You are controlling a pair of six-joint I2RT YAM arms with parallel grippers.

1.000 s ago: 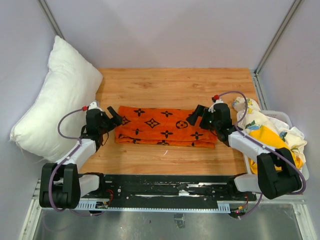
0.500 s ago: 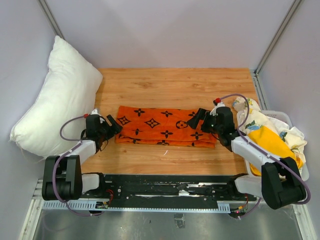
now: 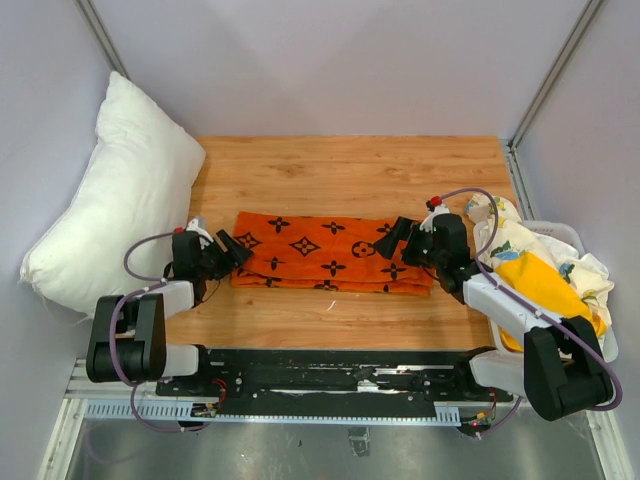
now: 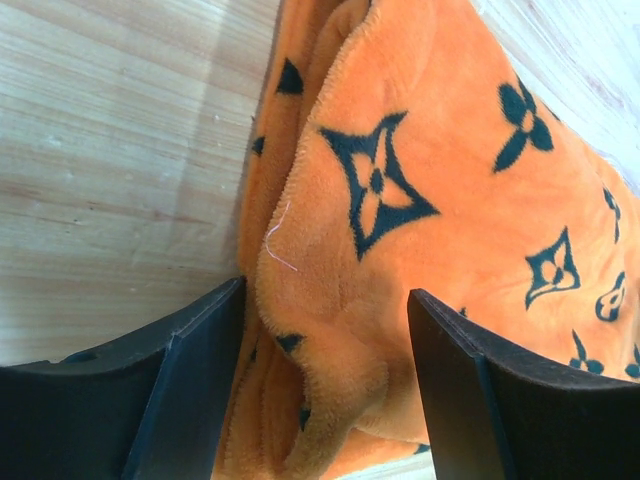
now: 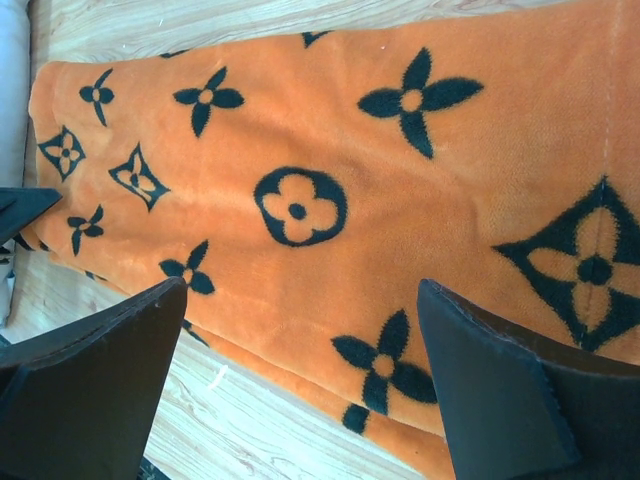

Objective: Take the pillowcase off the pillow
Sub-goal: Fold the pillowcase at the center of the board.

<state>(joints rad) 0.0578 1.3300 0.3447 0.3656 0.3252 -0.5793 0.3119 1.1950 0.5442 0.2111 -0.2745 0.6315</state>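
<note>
Far left, the plump white rectangular pillow (image 3: 110, 200) leans against the wall, off the edge of the pale wooden table (image 3: 350, 165) and bare of any cover. Well apart from it, the bright orange fleecy pillowcase with black flower and star motifs (image 3: 325, 252) lies folded flat in the middle of the table, so the case looks to be off already.

The left gripper (image 3: 232, 248) sits low at the pillowcase's left short end. Its jaws stand apart, and the wrist view shows the folded corner of orange fabric bulging up between them, not yet pinched.

The pillowcase's long axis runs straight across, from one gripper to the other, and each arm is nearest its own end.

The right gripper (image 3: 392, 238) hangs over the right short end, jaws spread wide with nothing in them; the fabric lies flat below, seen between the two fingers.

Any next grab depends on that: the left jaws already straddle an edge, while the right ones have only flat cloth beneath.

Far right, a white plastic basket (image 3: 565, 232) holds crumpled cloths.
</note>
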